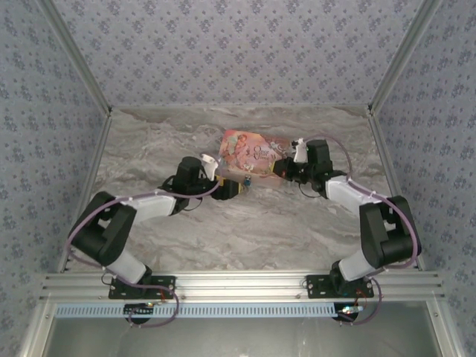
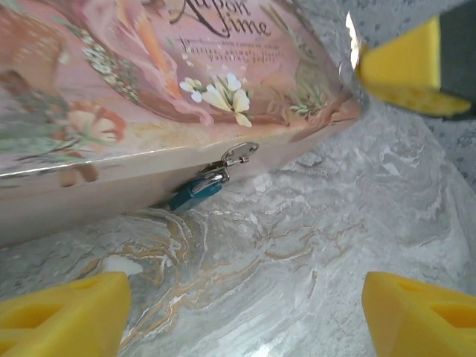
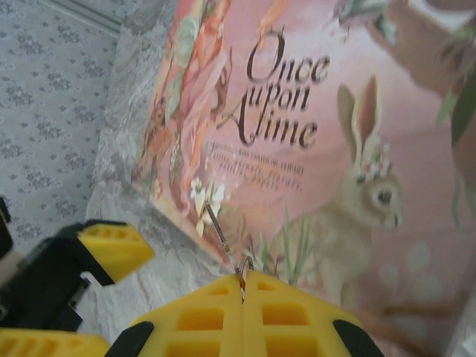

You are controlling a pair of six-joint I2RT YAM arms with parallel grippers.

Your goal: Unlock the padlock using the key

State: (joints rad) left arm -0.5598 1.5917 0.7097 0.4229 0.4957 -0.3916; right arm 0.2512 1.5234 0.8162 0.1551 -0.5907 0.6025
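Observation:
The padlock [image 2: 195,192] is tiny and blue. Its silvery shackle [image 2: 236,155] hangs from the clasp on the front edge of the pink illustrated box [image 2: 149,82], and its body rests on the table. My left gripper [image 2: 242,316] stands open just in front of it, with bare marble between the yellow fingers [image 2: 63,316]. From above, the padlock [image 1: 245,181] lies between both grippers. My right gripper [image 3: 243,279] is shut on the key [image 3: 222,234], whose thin metal shaft points out over the box's corner. It hovers at the box's right end [image 1: 281,169].
The pink box [image 1: 249,151] lies at the middle back of the marble table [image 1: 245,230]. Patterned walls close in the back and both sides. The left gripper's yellow finger [image 3: 111,249] sits close to the padlock.

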